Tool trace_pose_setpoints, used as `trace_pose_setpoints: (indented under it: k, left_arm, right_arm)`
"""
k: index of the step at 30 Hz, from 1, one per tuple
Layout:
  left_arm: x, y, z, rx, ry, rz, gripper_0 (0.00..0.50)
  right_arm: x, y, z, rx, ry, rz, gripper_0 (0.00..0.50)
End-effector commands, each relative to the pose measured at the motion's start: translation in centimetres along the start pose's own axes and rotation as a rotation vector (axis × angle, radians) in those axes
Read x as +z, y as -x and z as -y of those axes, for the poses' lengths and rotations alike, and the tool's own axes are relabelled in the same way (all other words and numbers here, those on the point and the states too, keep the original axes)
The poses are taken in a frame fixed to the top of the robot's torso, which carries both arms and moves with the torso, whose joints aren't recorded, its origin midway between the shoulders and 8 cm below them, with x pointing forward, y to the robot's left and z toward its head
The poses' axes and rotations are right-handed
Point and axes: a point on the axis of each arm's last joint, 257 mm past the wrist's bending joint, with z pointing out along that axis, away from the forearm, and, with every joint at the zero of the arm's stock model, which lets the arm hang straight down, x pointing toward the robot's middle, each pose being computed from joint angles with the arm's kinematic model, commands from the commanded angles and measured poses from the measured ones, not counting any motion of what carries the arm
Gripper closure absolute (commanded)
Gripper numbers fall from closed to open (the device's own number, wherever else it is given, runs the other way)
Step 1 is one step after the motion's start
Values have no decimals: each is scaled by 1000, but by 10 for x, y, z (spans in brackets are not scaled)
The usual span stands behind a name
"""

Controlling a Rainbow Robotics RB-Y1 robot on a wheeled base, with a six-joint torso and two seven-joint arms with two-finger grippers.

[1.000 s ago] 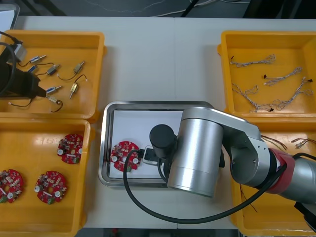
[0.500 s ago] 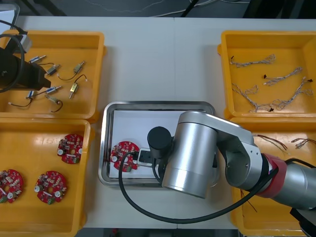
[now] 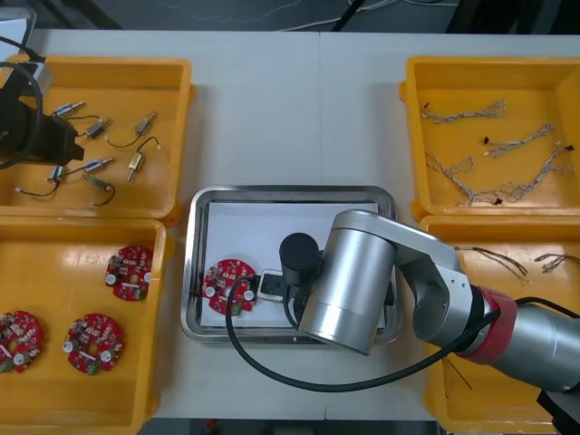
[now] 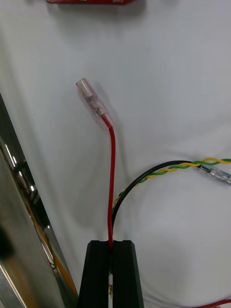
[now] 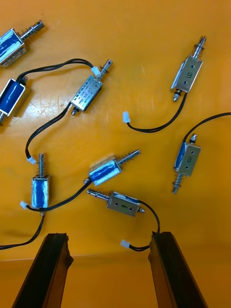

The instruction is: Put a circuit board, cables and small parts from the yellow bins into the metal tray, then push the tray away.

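Centre of the light table (image 3: 272,109), a shade toward six o'clock: shallow rectangular metal tray (image 3: 290,192), shiny at the rim, white inside. Toward the tray's eight o'clock corner, flat on the white lining: one round red circuit board (image 3: 229,285).

Right gripper (image 4: 111,242): reaches in from four o'clock beneath the broad silver arm (image 3: 349,281), sits low over the white lining, black fingers pressed together on the red strand of a thin cable of red, black and twisted yellow-green strands (image 4: 112,168). Ahead of the fingertips, at the red strand's end: a clear plastic connector (image 4: 94,103), lying on the lining. Black and yellow-green strands curving off to one side across the white.

Left gripper (image 5: 108,236): hangs at ten o'clock over the first yellow plastic bin (image 3: 100,63), fingers spread wide, nothing between them. On the bin floor ahead of the fingertips: small metal parts (image 5: 110,171), each trailing a thin black lead.

Eight o'clock: second yellow bin (image 3: 54,272), three more red boards (image 3: 93,343). Two o'clock: third yellow bin (image 3: 494,63), twisted grey-white cables (image 3: 462,115). Four o'clock: fourth yellow bin (image 3: 489,403), red and yellow cables (image 3: 503,258), partly under the silver arm.
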Motion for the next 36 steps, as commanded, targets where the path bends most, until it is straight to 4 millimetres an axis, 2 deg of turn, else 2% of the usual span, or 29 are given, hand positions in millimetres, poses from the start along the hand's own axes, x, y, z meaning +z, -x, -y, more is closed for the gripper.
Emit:
trace_pose_setpoints:
  k: [1, 2, 3, 4, 7, 13, 21, 25, 31, 36]
  left_arm:
    - [-13, 34, -16, 161, 37, 54, 5]
    - [-9, 35, -19, 165, 37, 53, 5]
    - [-7, 36, -23, 167, 38, 57, 5]
    - [-4, 38, -25, 163, 36, 61, 4]
    - [2, 41, -28, 151, 31, 73, 5]
    - [11, 43, -34, 137, 33, 72, 5]
    - [23, 45, -47, 142, 54, 86, 5]
    - [33, 43, -47, 172, 74, 84, 4]
    - [51, 35, -47, 179, 84, 74, 5]
    - [61, 32, -42, 179, 85, 70, 5]
  right_arm:
    - [-1, 11, -10, -57, 7, 27, 336]
    - [-1, 11, -9, -59, 2, 28, 206]
    - [-2, 12, -7, -62, -4, 31, 97]
    - [-2, 12, -7, -63, -7, 32, 44]
    - [-4, 13, -3, -60, -12, 38, 0]
    - [-17, 16, -1, -47, -11, 63, 0]
    - [-53, 10, -11, -29, 69, 76, 0]
    - [-62, 9, -11, -32, 72, 82, 0]
    - [-75, 6, -2, -3, 63, 101, 0]
    - [-90, 1, 16, 111, 52, 129, 0]
